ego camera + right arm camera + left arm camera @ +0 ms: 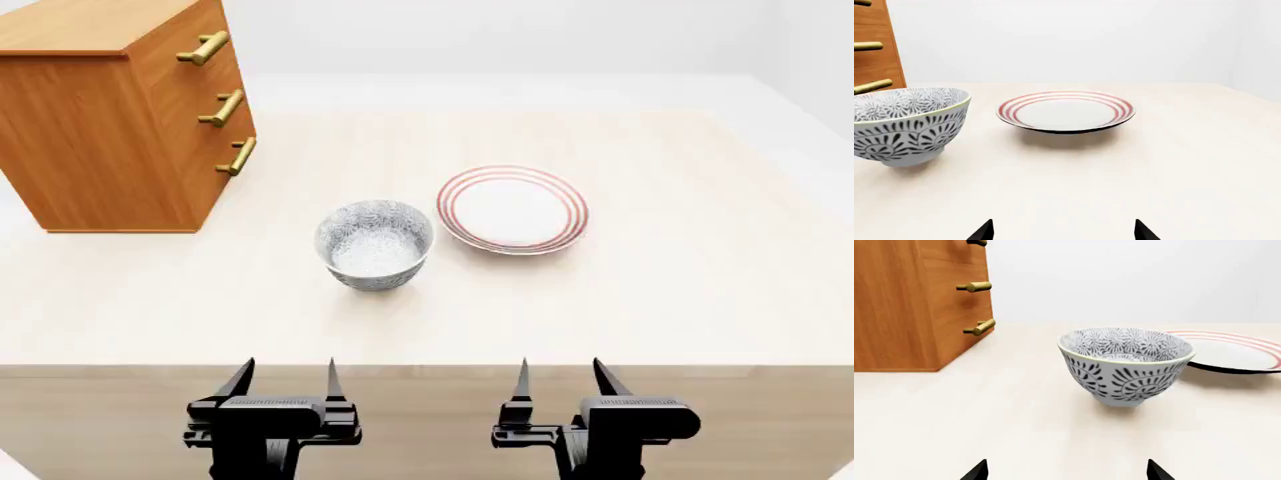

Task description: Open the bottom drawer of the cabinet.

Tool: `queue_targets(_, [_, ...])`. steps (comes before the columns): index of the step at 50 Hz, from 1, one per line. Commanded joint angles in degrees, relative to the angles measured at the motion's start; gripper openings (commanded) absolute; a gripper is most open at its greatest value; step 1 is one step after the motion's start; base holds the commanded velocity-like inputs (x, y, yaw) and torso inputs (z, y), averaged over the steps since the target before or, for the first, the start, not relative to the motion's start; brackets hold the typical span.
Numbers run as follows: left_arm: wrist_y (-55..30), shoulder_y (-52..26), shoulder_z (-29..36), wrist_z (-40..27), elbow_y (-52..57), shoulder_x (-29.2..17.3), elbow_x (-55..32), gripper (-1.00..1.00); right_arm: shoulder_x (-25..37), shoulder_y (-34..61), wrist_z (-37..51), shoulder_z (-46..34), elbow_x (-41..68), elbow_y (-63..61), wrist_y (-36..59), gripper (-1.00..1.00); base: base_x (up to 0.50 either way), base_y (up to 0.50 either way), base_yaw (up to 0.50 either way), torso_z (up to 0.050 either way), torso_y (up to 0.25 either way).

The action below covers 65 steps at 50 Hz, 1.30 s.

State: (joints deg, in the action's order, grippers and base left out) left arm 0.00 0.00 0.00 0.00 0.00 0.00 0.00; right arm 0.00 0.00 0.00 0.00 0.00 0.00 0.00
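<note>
Bench: pale wood bench [694,290], carrying everything
Cabinet: boxy orange-brown wood-grain cabinet [94,150], set at the far left
Bottom drawer: lowest flat front [230,180], judged shut; brass bar handle [239,156] runs near horizontal
Left pincer [284,378]: spread wide, nothing held; the nearer arm, handle lying ahead and leftward
Right pincer [558,376]: spread wide, nothing held
</note>
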Motion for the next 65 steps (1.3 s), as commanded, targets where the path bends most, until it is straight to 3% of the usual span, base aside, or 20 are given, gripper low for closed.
queue_targets(1, [0.0,0.1,1.1,-0.7,0.2,-1.0,-1.0,1.0,0.8,0.0,0.0,-0.8,2.8,-0.4,1.3,1.0,0.0,0.0,0.0,0.0,0.0])
queue_targets(18, [1.2,0.0,3.0,-2.9,-1.4,-3.5,-4.2,1.0,3.0,-0.5,3.4,-3.9,5.7,0.0,-0.6,1.0,0.0,0.33,0.0,0.0,0.0])
queue_targets(25, [0.0,-0.5,3.7,-3.7,-0.6,-4.3,-4.4,1.0,3.8,0.5,6.2,-4.9,4.0,-2.2,3.9,1.0,0.0,0.0,0.0,0.0,0.0])
queue_targets(27, [-2.1,-0.7,3.9,-3.8,1.3,-4.6,-4.7,1.0,4.1,0.8,6.4,-4.9,4.6,-5.2,7.0,1.0,0.0,0.0,0.0,0.0,0.0])
queue_targets(32, [-21.3,-5.9,4.1,-4.4,21.0,-6.7,-6.5,1.0,7.1,4.4,7.4,-5.7,5.2,-28.1,26.8,1.0,0.3,0.0,0.0,0.0,0.0])
queue_targets(35, [-26.2,-7.9,3.6,-4.9,25.9,-7.1,-7.8,1.0,7.8,6.1,7.9,-6.6,4.8,-33.5,31.4,1.0,0.5,0.0,0.0,0.0,0.0])
queue_targets(65, [-20.9,-8.3,4.7,-6.3,19.4,-8.3,-8.0,1.0,8.5,6.6,9.4,-6.5,6.6,-29.7,29.2,1.0,0.5,0.0,0.0,0.0,0.0])
